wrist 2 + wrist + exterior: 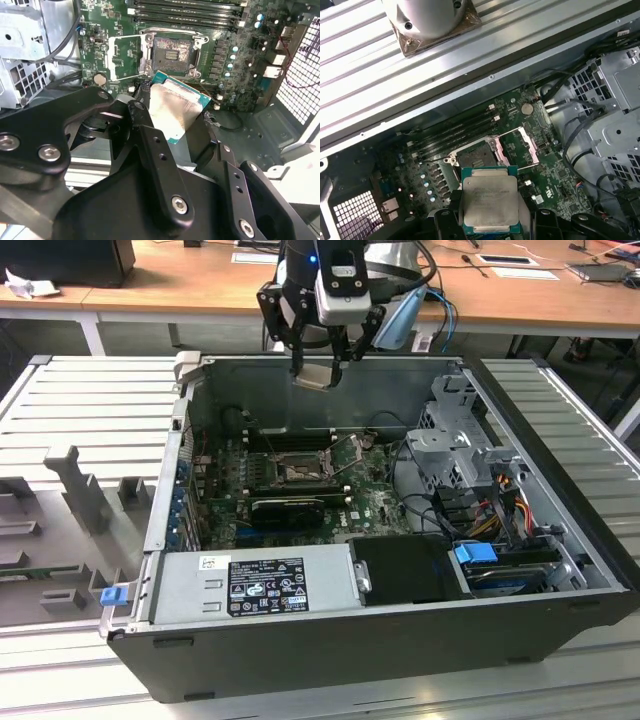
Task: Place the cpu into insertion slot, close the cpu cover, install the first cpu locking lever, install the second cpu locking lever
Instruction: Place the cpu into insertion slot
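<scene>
— Where is the cpu (489, 200)?

— Up in the air. The gripper (318, 366) pinches it by two sides, one finger on each side. The shiny top faces the first wrist view.

— Is it in the slot (475, 159) yet?

— No. In the exterior view it hangs inside the case, in front of the back wall, well above the board (100, 20). The slot is down there, bare and dark inside (you can see its little square floor in both wrist views).

— And the cover (534, 148)?

— It is flipped open. It lies just beside the slot, and you can see green board through its window. So nothing blocks the way in.

— Then what is done?

— I think only the picking up. The cpu is held and the slot is ready for it.

— What is left?

— Nearly all of it, I think. The cpu is not in, the cover is not shut, and with the cover open the two levers cannot be locked yet. (They are too thin for me to pick out for sure.)
</scene>
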